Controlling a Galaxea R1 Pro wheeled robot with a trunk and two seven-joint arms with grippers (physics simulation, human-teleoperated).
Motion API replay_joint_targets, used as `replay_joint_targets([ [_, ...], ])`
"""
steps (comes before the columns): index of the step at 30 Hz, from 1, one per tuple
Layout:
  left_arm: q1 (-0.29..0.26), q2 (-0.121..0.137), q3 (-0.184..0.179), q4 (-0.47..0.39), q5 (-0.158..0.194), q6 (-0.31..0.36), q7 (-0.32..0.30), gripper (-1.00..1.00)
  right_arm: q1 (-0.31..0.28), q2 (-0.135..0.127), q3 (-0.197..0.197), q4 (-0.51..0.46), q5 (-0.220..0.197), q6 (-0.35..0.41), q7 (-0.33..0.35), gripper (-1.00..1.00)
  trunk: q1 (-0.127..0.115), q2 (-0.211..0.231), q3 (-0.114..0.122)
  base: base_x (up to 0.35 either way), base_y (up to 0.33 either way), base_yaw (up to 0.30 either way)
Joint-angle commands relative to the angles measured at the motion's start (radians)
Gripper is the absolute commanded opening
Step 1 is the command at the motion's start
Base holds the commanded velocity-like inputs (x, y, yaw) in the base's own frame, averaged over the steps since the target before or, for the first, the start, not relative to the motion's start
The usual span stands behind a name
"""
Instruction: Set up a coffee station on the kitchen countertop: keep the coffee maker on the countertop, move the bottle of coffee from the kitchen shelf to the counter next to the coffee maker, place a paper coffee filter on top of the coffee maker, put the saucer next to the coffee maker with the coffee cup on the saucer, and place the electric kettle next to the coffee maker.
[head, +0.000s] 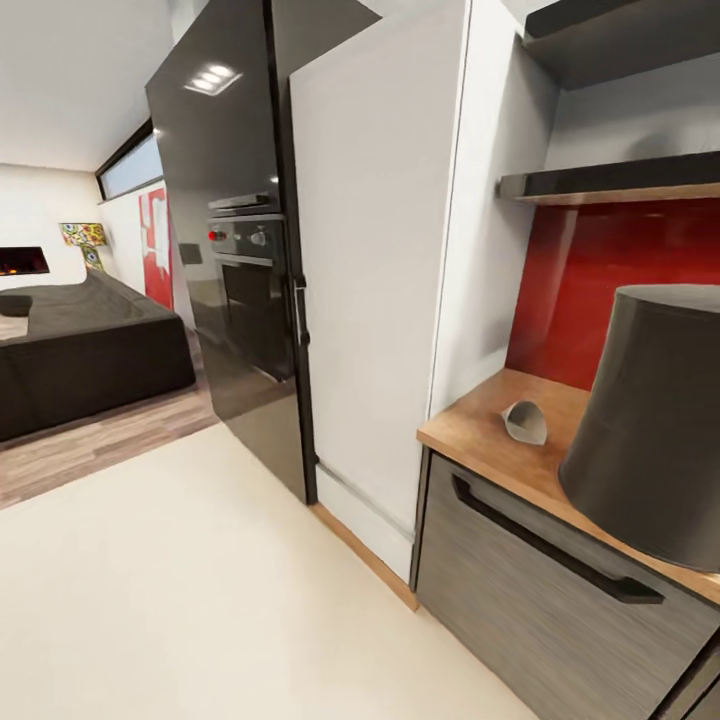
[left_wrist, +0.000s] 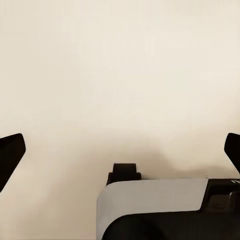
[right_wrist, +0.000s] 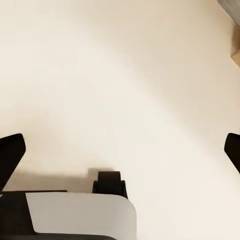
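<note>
The robot is travelling through the kitchen, and the step in hand looks like closing on the wooden-topped surface (head: 500, 415) at the right. To do it well, the base should be swinging right and squaring up to the front edge, arms kept tucked so nothing is brushing the tall black oven column (head: 235, 260) or the white cabinet panel (head: 375, 270) on the way.

Near the surface's left corner, a small grey folded paper coffee filter (head: 526, 422) is lying on its side. Just right of it, close to the front edge, a large dark grey tapered cylinder (head: 650, 430) is standing upright; I cannot tell what it is.

The wrist views are adding what the head view lacks: the left pincer (left_wrist: 120, 150) and right pincer (right_wrist: 120, 150) are both spread wide, holding nothing, hanging over cream floor (left_wrist: 120, 60).
</note>
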Motion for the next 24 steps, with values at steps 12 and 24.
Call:
replay_joint_targets([
  [12,0.000,0.000,0.001,-0.001,0.000,-0.001,0.000,1.00,0.000,-0.001,0.000,0.000,0.001,0.001,0.001,1.00,0.000,0.000,-0.001,0.246,0.218,-0.026],
  [24,0.000,0.000,0.002,0.000,0.000,-0.002,-0.001,1.00,0.000,-0.002,0.000,0.000,0.001,0.002,0.002,1.00,0.000,0.000,-0.001,0.050,0.045,-0.229],
])
